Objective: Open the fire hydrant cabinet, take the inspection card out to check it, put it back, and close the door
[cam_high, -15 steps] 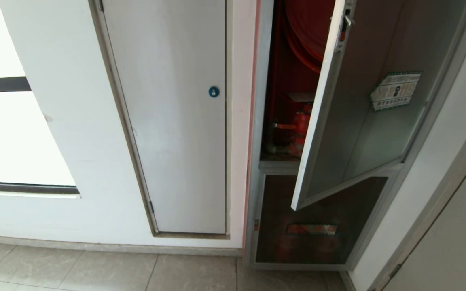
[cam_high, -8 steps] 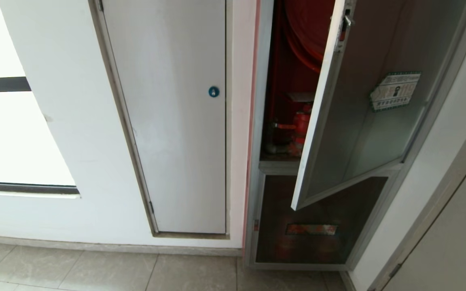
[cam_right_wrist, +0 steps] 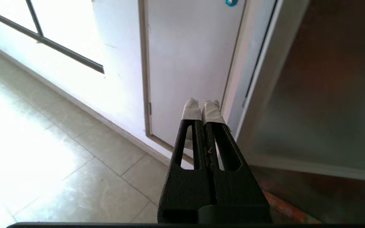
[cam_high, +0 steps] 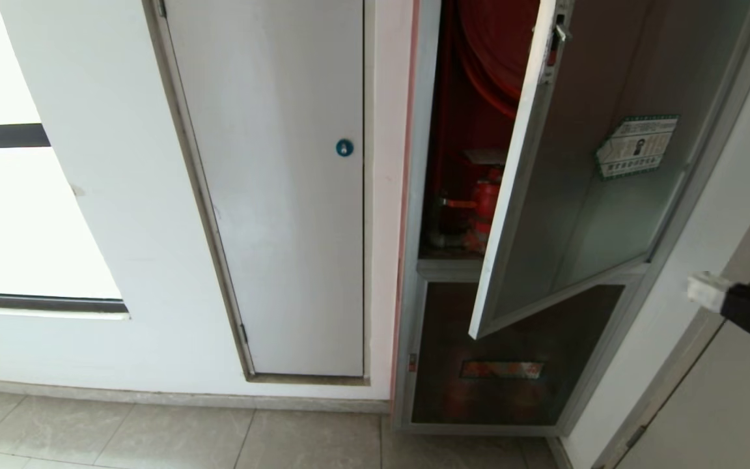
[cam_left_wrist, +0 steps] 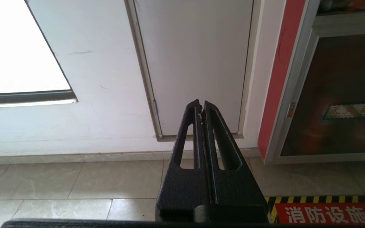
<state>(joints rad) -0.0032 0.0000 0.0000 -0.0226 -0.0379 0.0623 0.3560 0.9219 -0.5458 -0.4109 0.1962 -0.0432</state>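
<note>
Jaws pressed together on both grippers, nothing held between them. Right gripper (cam_high: 700, 288) entering at the right edge of the head view, white-taped tip leading, at about the height of the door's lower corner and well apart from it; black body trailing off toward the lower right. Same gripper (cam_right_wrist: 203, 109) in its own wrist view aimed toward the white panel door (cam_high: 277, 189), tinted glass filling the right of that frame. Left gripper (cam_left_wrist: 200, 106) parked low, seen only in its wrist view, pointed at the foot of the wall above the tiled floor (cam_high: 153, 433).

Fire hydrant cabinet (cam_high: 417, 195) standing right of centre in the head view, open. Door (cam_high: 583, 195) swung partly outward, hinged along the right, free edge leaning toward centre frame, green-bordered sticker (cam_high: 637, 146) on the glass at upper right. Red hose reel (cam_high: 495, 45) showing in the gap at top centre, red valve (cam_high: 486, 202) below it. Inspection card not discernible in any view. Lower dark glass panel (cam_high: 512, 365) with a red label shut beneath the open compartment. Blue round lock (cam_high: 344, 148) on the white panel door, centre frame.
</note>
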